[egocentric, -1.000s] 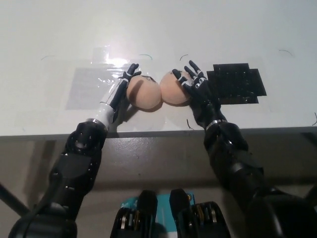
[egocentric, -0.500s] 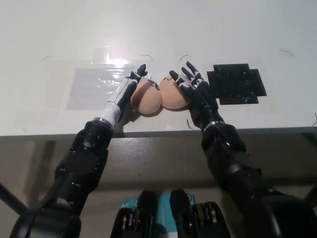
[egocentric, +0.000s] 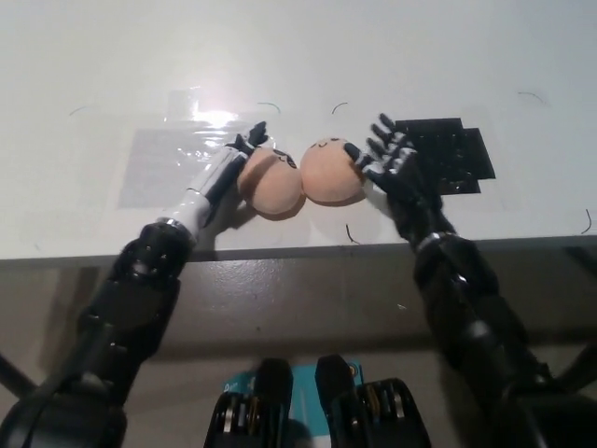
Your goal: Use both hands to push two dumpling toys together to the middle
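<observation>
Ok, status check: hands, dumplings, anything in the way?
Left hand open against left dumpling. Right hand open, at right dumpling. Dumplings touching, near table front edge. Black patch behind right hand, not blocking.

You have a white bench filling the upper picture. At two o'clock from centre lies a black pixelated patch. At ten o'clock, clear tape glints, stuck flat on the surface.

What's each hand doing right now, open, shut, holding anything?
Left hand: open, flat against the left dumpling toy, not gripping.
Right hand: open, fingers spread, beside the right dumpling toy, holding nothing.
</observation>
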Motion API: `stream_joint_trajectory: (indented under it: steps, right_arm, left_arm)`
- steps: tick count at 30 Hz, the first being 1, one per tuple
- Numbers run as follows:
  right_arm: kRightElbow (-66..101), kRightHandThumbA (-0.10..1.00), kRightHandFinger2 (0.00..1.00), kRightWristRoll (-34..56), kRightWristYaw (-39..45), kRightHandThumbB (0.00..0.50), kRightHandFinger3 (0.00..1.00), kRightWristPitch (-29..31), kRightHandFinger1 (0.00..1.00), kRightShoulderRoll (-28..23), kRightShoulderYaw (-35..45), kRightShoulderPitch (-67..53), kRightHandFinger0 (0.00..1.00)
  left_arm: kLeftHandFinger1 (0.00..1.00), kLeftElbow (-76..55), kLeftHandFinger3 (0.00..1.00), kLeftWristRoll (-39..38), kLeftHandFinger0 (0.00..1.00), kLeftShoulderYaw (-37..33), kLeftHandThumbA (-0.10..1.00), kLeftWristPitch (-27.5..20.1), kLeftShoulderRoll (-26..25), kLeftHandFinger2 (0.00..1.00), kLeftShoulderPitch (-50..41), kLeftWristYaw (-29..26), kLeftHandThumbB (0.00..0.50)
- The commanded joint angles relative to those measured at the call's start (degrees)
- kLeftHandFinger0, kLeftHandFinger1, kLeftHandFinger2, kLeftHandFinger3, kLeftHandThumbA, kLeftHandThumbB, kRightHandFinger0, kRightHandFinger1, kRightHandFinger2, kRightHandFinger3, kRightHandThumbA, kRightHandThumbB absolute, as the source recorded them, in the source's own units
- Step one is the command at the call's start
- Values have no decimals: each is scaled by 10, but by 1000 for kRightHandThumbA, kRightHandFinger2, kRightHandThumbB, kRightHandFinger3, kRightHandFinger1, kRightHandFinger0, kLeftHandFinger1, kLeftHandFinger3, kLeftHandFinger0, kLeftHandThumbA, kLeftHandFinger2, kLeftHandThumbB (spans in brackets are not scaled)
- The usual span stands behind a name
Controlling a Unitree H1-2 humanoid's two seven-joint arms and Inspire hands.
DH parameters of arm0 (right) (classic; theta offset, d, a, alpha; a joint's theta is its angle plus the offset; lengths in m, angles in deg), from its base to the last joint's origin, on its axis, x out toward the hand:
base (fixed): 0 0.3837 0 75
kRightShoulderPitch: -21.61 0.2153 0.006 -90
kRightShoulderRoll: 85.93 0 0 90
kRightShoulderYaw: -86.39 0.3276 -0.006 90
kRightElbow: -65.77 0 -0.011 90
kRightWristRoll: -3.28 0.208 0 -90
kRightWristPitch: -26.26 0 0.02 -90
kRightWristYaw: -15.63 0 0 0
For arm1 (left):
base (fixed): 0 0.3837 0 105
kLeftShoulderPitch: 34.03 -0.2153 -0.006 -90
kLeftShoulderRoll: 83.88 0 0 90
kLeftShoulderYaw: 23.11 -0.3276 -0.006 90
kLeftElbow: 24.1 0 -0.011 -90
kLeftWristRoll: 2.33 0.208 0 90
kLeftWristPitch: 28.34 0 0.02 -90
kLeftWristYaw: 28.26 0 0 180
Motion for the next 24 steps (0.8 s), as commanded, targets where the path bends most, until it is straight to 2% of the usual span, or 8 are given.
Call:
stream_joint_trajectory:
  steps: [1,7,9,12,15,18,21,24]
  right_arm:
    - [83,1000,1000,-7,16,248,1000,-18,1000,-21,-11,-20,1000]
    - [240,1000,1000,-2,24,232,1000,-70,1000,-52,-27,-93,1000]
    - [287,1000,1000,12,38,230,1000,-81,1000,-60,-29,-117,1000]
    - [352,1000,1000,18,37,237,1000,-96,1000,-67,-33,-155,1000]
    - [437,1000,1000,7,31,270,1000,-105,1000,-75,-42,-208,1000]
    - [520,1000,1000,0,26,289,1000,-108,1000,-72,-54,-261,1000]
    - [587,1000,1000,7,35,310,1000,-110,1000,-72,-64,-310,1000]
    - [644,1000,1000,-2,33,345,1000,-110,1000,-70,-76,-366,1000]
  left_arm:
    - [1000,-66,1000,-9,1000,14,1000,14,-63,1000,-27,41,332]
    - [1000,-132,1000,-18,1000,36,1000,20,-135,1000,-66,57,383]
    - [1000,-134,1000,-24,1000,46,1000,4,-158,1000,-75,58,319]
    - [1000,-174,1000,-27,1000,60,1000,20,-181,1000,-98,59,279]
    - [1000,-255,1000,-71,1000,94,1000,45,-192,1000,-147,76,314]
    - [1000,-362,1000,-112,1000,123,1000,64,-193,1000,-215,88,386]
    - [1000,-498,1000,-149,1000,135,1000,79,-186,1000,-302,95,369]
    - [1000,-612,1000,-179,1000,133,1000,89,-181,1000,-386,99,392]
